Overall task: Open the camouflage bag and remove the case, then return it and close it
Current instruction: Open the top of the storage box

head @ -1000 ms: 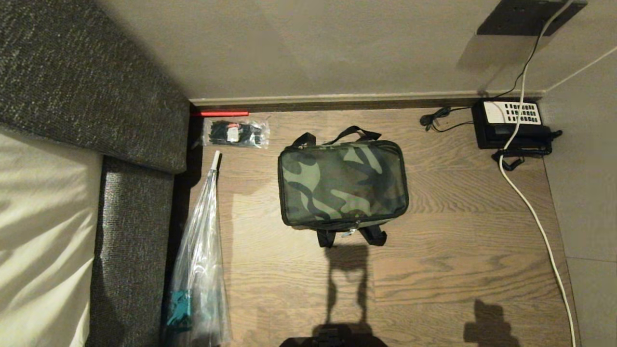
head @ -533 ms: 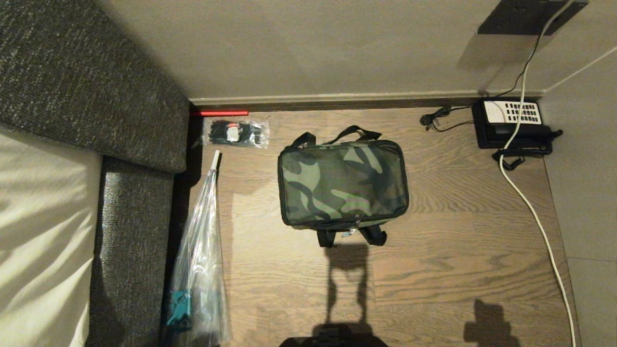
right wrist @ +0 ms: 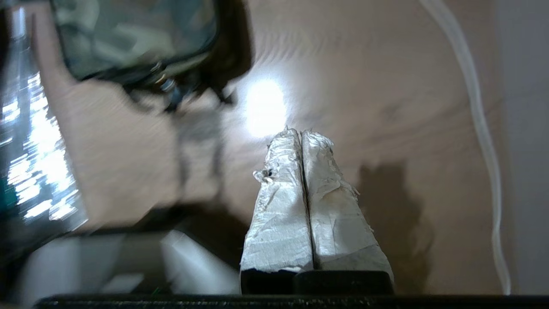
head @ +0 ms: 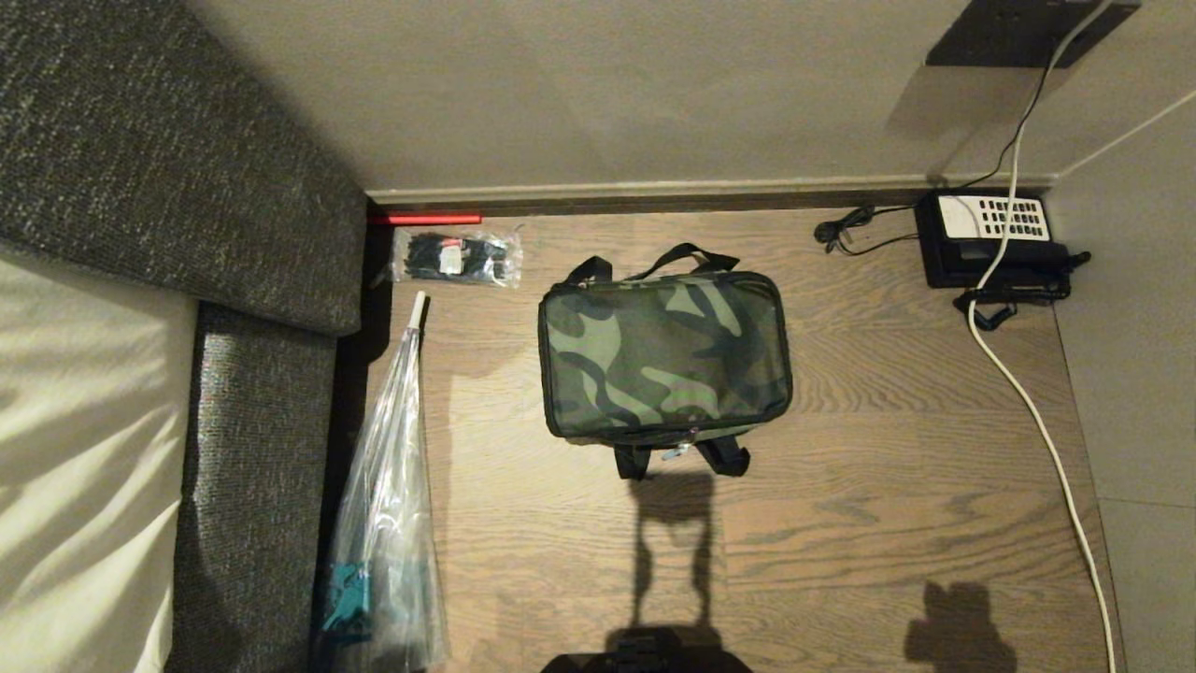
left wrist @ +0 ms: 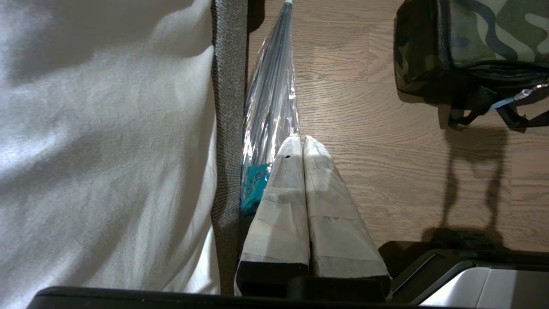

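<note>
The camouflage bag (head: pixel 664 354) has a top panel in green, brown and black blotches, edged in black, with black straps at its near and far sides and a pale grey zipper pull (head: pixel 675 452) on the near edge. The floor (head: pixel 888 486) is brown wood with wavy darker grain. At far right a black telephone (head: pixel 992 241) carries a white keypad panel; a white cable (head: pixel 1037 421) runs across it. On the left, a clear plastic-wrapped umbrella (head: pixel 388 505) shows a teal patch. A red strip (head: pixel 427 220) lies by the wall. The sofa (head: pixel 168 168) is speckled dark grey. The left gripper (left wrist: pixel 303 138) and the right gripper (right wrist: pixel 301 131) are wrapped in whitish tape.
</note>
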